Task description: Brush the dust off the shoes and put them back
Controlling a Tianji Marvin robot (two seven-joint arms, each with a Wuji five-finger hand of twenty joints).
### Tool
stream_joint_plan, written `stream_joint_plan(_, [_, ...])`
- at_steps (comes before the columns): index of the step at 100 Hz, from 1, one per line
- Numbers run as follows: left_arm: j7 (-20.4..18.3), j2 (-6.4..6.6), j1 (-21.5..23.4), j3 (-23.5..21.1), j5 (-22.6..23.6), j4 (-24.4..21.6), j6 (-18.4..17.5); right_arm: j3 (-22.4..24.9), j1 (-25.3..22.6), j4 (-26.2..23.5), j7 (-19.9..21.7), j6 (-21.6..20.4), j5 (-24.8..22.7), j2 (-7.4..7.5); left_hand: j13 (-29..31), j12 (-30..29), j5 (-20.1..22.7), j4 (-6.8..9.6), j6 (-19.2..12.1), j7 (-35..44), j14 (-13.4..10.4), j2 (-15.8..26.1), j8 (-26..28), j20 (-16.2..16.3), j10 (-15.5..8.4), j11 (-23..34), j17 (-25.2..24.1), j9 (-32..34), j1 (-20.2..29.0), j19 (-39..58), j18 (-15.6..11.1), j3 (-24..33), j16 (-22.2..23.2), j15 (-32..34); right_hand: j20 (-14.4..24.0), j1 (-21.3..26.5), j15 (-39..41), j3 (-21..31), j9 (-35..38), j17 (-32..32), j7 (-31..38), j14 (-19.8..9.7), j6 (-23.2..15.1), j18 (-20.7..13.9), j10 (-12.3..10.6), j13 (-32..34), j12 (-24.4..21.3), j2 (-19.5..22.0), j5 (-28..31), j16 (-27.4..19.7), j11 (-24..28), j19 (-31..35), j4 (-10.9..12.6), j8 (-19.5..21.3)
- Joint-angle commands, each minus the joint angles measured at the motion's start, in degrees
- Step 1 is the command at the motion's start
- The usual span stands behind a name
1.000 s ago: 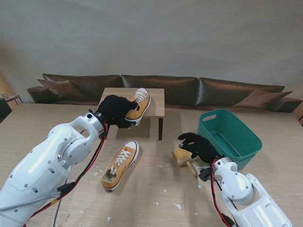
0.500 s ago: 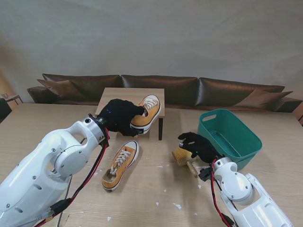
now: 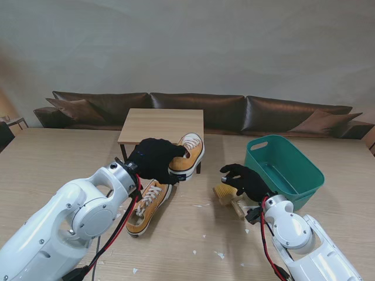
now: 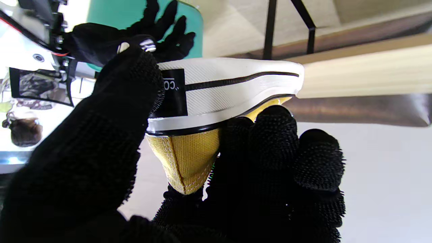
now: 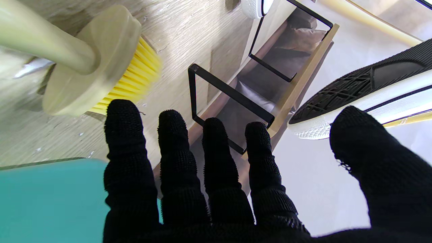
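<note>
My left hand [image 3: 153,159] is shut on the heel of a yellow sneaker [image 3: 188,154] and holds it in the air in front of the small wooden stand [image 3: 164,124]. The left wrist view shows the white sole [image 4: 233,87] and yellow heel pinched between my black-gloved fingers [image 4: 270,145]. A second yellow sneaker [image 3: 149,203] lies on the table nearer to me. My right hand [image 3: 246,180] hovers open over a wooden brush [image 3: 227,194] with yellow bristles [image 5: 135,77], fingers spread, not holding it. The lifted sneaker's sole [image 5: 364,87] shows in the right wrist view.
A teal plastic basin [image 3: 283,167] stands at the right, close to my right hand. Small white scraps [image 3: 219,254] are scattered over the wooden table. A brown sofa [image 3: 234,111] runs along behind the table. The stand's black metal legs [image 5: 229,94] rise near the brush.
My left hand has lifted the sneaker off the wooden stand and carried it toward me and to the right. The right hand has stayed over the brush.
</note>
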Motion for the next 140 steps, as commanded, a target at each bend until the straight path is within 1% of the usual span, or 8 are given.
stream_joint_plan(1, [-1.8,-0.26,0.6,0.3,-0.3,-1.8,0.6,-0.2,-0.1,0.0,0.7,0.0,0.0,-0.26,0.9,1.2,6.1,3.58,3.0,12.5,-4.2,5.5,4.5,0.1,-8.1,1.3,-0.2,1.9,10.5,-0.4,-2.0,6.7,1.1,-1.4,1.1,-0.1,0.0,-0.5,1.0,-21.6,0.6,0.1,-0.2,0.5,0.7,0.8,-0.4,1.9,0.4,0.5,-0.1,-1.6,1.2,-0.6])
stream_joint_plan(27, [-5.0,0.04,2.9,0.4,-4.5,-3.9,3.8,-0.3,0.0,0.1,0.7,0.0,0.0,-0.28,0.7,1.4,5.6,3.63,3.2,12.4,-4.2,5.9,4.9,0.4,-8.0,1.2,-0.6,1.7,10.7,-0.5,-1.8,6.3,1.3,-1.5,1.2,0.0,0.0,-0.4,1.0,-21.5,0.7,0.0,-0.2,0.5,0.7,0.7,-0.4,1.8,0.5,0.5,-0.1,-1.6,1.2,-0.6])
stream_joint_plan(48, [-6.0,0.18,4.6,0.2,-6.5,-2.9,5.8,-0.3,-0.1,0.0,0.8,0.1,0.2,-0.27,0.3,1.6,5.5,3.81,3.3,12.2,-4.0,6.2,5.3,0.7,-7.8,1.2,-1.2,1.5,11.1,-0.7,-1.7,5.9,1.5,-1.4,1.3,0.0,0.0,-0.4,1.0,-21.5,0.7,0.1,-0.2,0.6,0.7,0.8,-0.4,1.9,0.5,0.5,-0.1,-1.7,1.2,-0.7])
stream_joint_plan(62, [-6.2,0.27,4.2,0.5,-7.5,-0.2,5.8,-0.4,-0.2,0.0,0.9,0.1,0.2,-0.26,-0.3,1.9,5.3,3.94,3.5,12.1,-3.7,6.4,5.5,1.0,-7.6,1.1,-2.0,1.1,11.3,-0.7,-1.6,5.5,1.7,-1.4,1.3,-0.1,0.1,-0.5,1.0,-21.5,0.7,0.2,-0.1,0.5,0.7,0.8,-0.4,1.9,0.5,0.5,-0.1,-1.7,1.2,-0.7])
stream_joint_plan(90, [-5.3,0.20,1.6,3.0,-9.4,7.7,5.5,-0.4,0.0,0.1,0.6,0.3,0.2,-0.35,-0.8,1.0,5.5,3.92,2.8,11.3,-2.8,5.6,5.6,1.3,-7.2,0.0,-3.4,1.3,11.1,-1.4,-0.6,4.9,1.2,-2.2,1.4,-0.1,0.0,-0.4,1.0,-21.5,0.7,0.2,-0.1,0.5,0.7,0.7,-0.4,1.8,0.6,0.5,-0.1,-1.8,1.2,-0.7])
stream_joint_plan(106, [-5.2,0.27,-1.3,4.9,-9.3,12.3,3.5,-0.4,-0.1,0.1,0.7,0.2,0.3,-0.31,-1.2,1.1,5.5,4.05,2.8,11.2,-2.3,5.6,5.6,1.5,-7.2,-0.1,-4.2,1.1,11.2,-1.5,-0.8,5.1,1.1,-2.3,1.4,0.0,0.0,-0.4,0.9,-21.5,0.7,0.1,-0.1,0.5,0.6,0.6,-0.4,2.0,0.5,0.5,-0.1,-1.9,1.2,-0.7])
stream_joint_plan(119, [-4.2,0.04,-3.7,6.3,-10.7,15.6,1.9,-0.5,-0.1,0.1,0.9,0.2,0.3,-0.29,-2.0,1.3,5.5,4.22,2.7,11.0,-2.0,5.5,5.5,1.7,-7.1,-0.2,-5.1,0.7,11.4,-1.4,-1.1,5.2,1.2,-2.3,1.5,-0.1,0.0,-0.5,1.0,-21.5,0.7,0.1,-0.2,0.5,0.7,0.7,-0.4,1.9,0.5,0.5,-0.1,-1.9,1.2,-0.7])
stream_joint_plan(140, [-4.1,-0.03,-6.3,7.5,-11.9,18.1,-0.2,-0.4,0.0,0.2,0.6,0.3,0.4,-0.37,-2.4,1.5,5.9,4.29,2.4,10.6,-1.8,5.2,5.2,1.9,-7.3,-0.3,-5.7,0.6,11.2,-1.3,-1.5,5.2,1.2,-2.2,1.5,-0.1,0.0,-0.5,1.0,-21.5,0.8,0.1,-0.2,0.6,0.8,0.8,-0.4,1.9,0.6,0.5,-0.1,-2.0,1.2,-0.7])
